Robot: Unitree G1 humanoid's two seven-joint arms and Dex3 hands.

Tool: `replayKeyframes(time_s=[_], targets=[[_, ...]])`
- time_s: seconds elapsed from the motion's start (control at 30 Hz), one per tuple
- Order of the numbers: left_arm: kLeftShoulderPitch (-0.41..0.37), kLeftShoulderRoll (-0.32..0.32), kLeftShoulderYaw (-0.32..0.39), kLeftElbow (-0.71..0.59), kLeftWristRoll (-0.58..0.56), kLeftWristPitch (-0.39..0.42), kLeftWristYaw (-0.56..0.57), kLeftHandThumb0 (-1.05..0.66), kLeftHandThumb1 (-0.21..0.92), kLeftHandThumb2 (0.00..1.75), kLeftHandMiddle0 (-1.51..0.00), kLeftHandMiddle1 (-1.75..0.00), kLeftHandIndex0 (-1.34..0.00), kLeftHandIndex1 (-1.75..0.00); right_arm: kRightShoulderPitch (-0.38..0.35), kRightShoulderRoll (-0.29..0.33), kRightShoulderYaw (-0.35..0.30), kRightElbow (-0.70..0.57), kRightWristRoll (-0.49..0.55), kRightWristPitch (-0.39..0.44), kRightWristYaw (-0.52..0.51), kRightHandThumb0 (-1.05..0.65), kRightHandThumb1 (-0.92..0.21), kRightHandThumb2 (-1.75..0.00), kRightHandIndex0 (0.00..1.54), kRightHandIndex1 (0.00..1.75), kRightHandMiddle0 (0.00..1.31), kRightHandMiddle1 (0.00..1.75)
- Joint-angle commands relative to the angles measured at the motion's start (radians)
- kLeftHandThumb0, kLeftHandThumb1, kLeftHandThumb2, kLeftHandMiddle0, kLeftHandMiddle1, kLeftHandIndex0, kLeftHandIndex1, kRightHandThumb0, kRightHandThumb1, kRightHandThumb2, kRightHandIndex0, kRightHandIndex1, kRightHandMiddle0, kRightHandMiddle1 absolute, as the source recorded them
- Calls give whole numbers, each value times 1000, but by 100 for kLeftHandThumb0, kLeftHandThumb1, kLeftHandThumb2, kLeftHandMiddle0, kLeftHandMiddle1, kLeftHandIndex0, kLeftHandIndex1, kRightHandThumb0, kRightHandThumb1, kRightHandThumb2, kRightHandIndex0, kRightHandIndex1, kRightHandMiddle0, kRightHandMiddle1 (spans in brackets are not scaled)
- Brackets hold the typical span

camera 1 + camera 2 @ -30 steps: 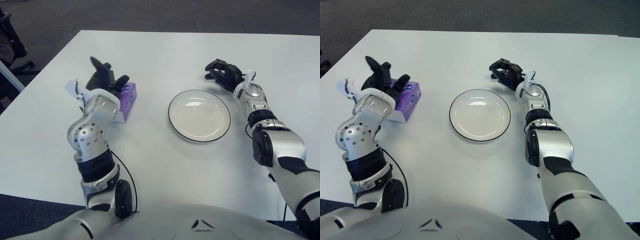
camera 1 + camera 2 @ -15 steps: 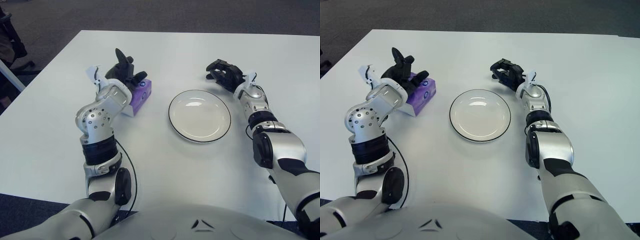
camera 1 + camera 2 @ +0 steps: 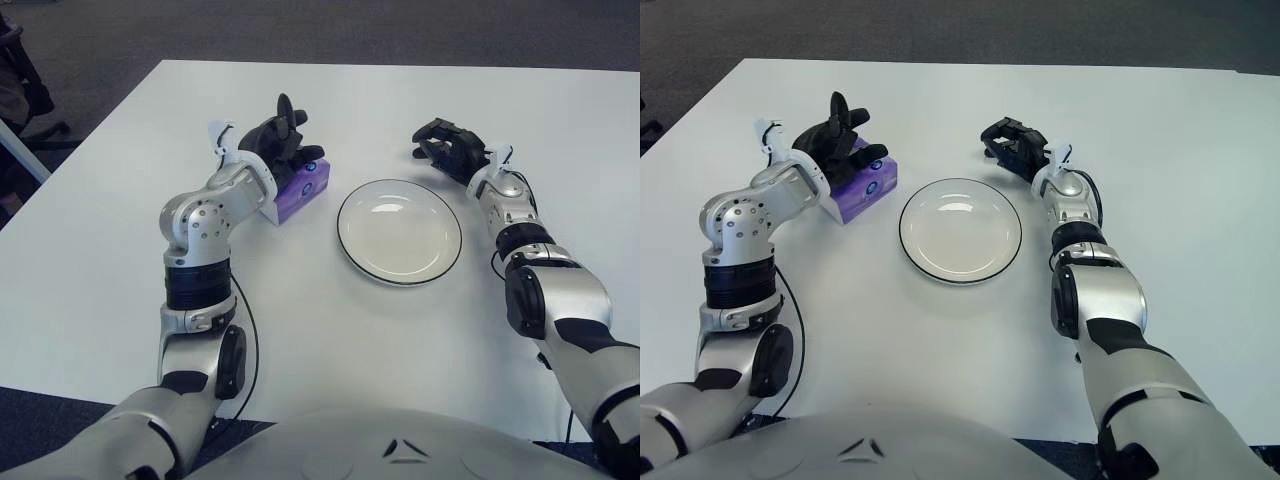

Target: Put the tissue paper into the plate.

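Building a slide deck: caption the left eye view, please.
Left hand touches the purple tissue pack beside the empty plate; right hand rests behind it.

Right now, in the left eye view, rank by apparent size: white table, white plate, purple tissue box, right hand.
1. White rectangular table, by far the largest.
2. Round white plate with dark rim.
3. Purple cardboard tissue box and black three-finger right hand: look alike in size, and the left hand covers part of the box, so no ranking.
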Motion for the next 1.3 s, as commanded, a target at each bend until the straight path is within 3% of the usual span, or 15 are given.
replayKeyframes(time_s=[0.0,0.6,0.77,0.87,0.93,1.03,1.1,1.27], targets=[[-3,13,-49,44,67,-1,-47,-1,83,65,-24,-175,-17,-165,49,6,6,15,-2,29,-15,-1,-85,-36,58,140,41,133],[2,16,-117,87,273,-78,-182,-1,86,52,-28,-175,-29,-143,54,18,9,7,-1,26,-24,-1,-85,-35,59,139,40,134],[46,44,-190,70,399,-228,-229,-1,86,52,-28,-175,-30,-142,54,19,8,7,0,27,-23,-1,-85,-35,59,138,40,134],[83,71,-252,55,512,-358,-247,-1,83,57,-30,-175,-31,-143,54,19,7,6,0,28,-23,-1,-85,-35,59,138,40,134],[107,92,-297,51,597,-452,-250,-1,80,62,-31,-175,-32,-144,55,18,7,6,0,28,-23,-1,-85,-35,59,138,40,134],[142,122,-359,81,748,-686,-234,-1,71,76,-35,-175,-30,-152,55,18,7,5,1,29,-22,-1,-85,-35,59,138,40,134],[158,123,-367,93,792,-793,-233,-1,67,82,-37,-175,-31,-154,55,17,7,5,1,29,-22,-1,-85,-35,59,138,40,134],[192,128,-380,83,876,-967,-218,-1,63,87,-40,-175,-33,-152,56,16,6,6,0,29,-21,-1,-85,-35,59,138,40,134]])
